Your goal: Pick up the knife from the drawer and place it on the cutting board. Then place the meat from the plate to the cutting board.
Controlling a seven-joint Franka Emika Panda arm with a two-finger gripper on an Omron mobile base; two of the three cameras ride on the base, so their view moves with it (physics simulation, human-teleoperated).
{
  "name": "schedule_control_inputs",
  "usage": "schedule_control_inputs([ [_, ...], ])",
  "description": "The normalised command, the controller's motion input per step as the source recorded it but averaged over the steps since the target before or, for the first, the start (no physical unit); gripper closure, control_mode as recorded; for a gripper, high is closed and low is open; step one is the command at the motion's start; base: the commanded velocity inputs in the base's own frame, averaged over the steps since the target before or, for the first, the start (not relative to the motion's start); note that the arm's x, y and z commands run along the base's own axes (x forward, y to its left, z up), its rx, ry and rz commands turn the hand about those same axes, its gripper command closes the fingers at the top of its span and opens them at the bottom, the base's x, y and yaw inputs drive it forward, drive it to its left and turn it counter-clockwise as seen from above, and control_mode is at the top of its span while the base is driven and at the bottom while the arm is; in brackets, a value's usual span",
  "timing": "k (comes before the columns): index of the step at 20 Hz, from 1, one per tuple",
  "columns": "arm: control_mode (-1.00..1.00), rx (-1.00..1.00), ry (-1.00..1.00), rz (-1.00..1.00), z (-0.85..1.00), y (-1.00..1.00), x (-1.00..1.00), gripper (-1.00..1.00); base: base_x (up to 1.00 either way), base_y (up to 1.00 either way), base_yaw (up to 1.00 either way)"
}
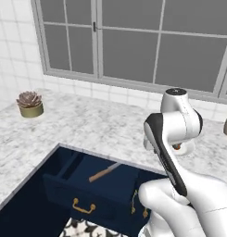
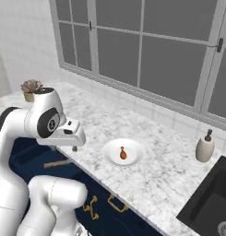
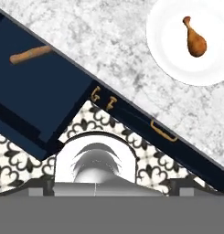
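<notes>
The navy drawer [image 1: 64, 190] is pulled open below the marble counter. In it lies the knife [image 1: 104, 172], wooden handle toward me; its handle also shows from the hand [image 3: 30, 54]. The white plate [image 2: 134, 148] sits on the counter with the drumstick of meat [image 2: 123, 153] at its middle. My gripper [image 2: 74, 148] hangs above the counter's front edge, between the drawer and the plate. It points down, is open and holds nothing. The hand view looks down on the drawer [image 3: 35, 91], plate [image 3: 168, 45] and meat [image 3: 196, 41]. The cutting board is out of view.
A potted succulent [image 1: 30, 102] stands at the counter's far left. A soap dispenser [image 2: 205, 147] and a dark sink [image 2: 211, 198] lie to the right. Windows run along the back wall. Gold handles [image 3: 162, 131] mark the closed fronts beside the drawer.
</notes>
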Motion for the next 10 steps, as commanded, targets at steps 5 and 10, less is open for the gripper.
schedule_control_inputs([
  [5,1.00,0.00,0.00,0.00,0.00,0.00,0.00,-1.00,0.12,-0.06,0.46],
  [10,-1.00,0.00,0.00,0.02,0.00,-0.01,-0.02,-1.00,0.00,-0.20,0.32],
])
